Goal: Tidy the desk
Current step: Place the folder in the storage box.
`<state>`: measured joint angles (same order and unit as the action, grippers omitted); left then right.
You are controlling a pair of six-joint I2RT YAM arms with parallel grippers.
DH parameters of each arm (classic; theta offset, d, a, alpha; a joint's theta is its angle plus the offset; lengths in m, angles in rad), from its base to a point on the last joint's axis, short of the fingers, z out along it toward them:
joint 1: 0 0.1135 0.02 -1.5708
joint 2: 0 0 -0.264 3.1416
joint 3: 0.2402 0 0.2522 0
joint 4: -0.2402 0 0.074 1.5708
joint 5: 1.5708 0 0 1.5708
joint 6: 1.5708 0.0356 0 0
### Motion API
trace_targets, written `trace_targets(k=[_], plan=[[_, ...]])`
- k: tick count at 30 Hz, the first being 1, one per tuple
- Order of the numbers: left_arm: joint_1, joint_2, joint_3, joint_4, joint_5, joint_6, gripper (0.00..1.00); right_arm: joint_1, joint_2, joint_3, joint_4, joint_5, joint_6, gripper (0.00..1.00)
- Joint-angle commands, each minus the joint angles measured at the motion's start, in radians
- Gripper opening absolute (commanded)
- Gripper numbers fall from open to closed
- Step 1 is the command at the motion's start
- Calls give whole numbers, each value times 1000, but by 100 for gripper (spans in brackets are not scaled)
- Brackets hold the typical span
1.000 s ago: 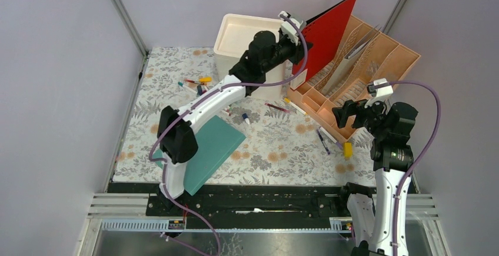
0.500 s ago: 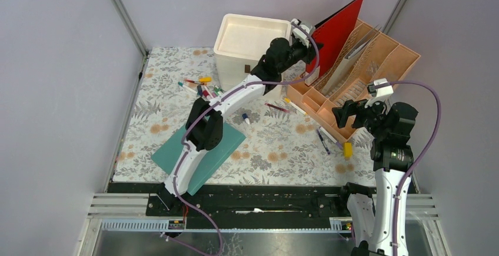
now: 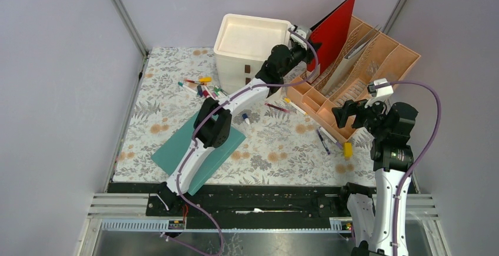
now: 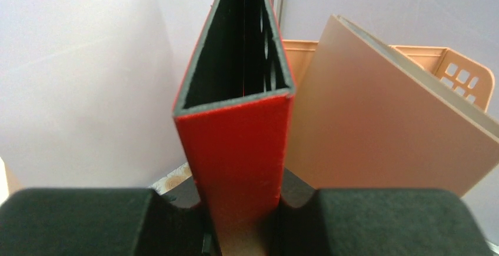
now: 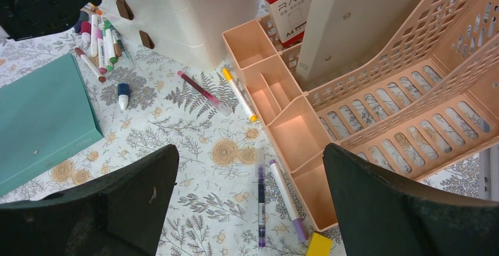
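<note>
The desk (image 3: 276, 150) is the fern-and-flower cloth top. My left gripper (image 3: 306, 47) reaches to the back and is shut on the spine of a red binder (image 3: 332, 32), which stands tilted at the left end of the peach organizer (image 3: 382, 62). In the left wrist view the red binder (image 4: 238, 144) sits squeezed between both pads of my left gripper (image 4: 241, 209), next to a beige folder (image 4: 376, 132). My right gripper (image 5: 250, 191) hangs open and empty above a purple pen (image 5: 260, 197) and a purple marker (image 5: 286, 200).
A white drawer box (image 3: 250, 38) stands at the back beside the organizer. A teal folder (image 3: 170, 150) lies front left, partly under my left arm. Markers (image 5: 100, 44) lie in a loose pile by the box. A yellow eraser (image 5: 318, 245) lies near the organizer's front corner.
My left arm has stretched out and its elbow has dropped, carrying the red binder slightly right toward the organizer. The right arm has not moved.
</note>
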<state>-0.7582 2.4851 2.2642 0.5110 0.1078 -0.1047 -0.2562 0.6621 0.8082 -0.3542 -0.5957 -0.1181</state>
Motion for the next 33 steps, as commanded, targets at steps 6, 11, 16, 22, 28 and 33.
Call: trace_targets(k=[6, 11, 16, 22, 28, 33], plan=[[4, -79, -111, 188, -27, 10, 20, -3, -10, -2, 33, -24, 8, 100], [-10, -159, -162, 129, 11, 36, 51, -3, -17, -10, 40, -26, 9, 100], [-32, -312, -298, 116, 14, 54, 78, -3, -26, -18, 49, -32, 3, 100], [-38, -576, -572, 72, -25, 38, 96, -3, -36, -28, 54, -58, -10, 100], [-38, -906, -902, -2, -151, 13, 99, -3, -50, -42, 58, -144, -34, 100], [-36, -1171, -1184, -89, -241, -53, 99, -3, -53, -56, 62, -237, -49, 100]])
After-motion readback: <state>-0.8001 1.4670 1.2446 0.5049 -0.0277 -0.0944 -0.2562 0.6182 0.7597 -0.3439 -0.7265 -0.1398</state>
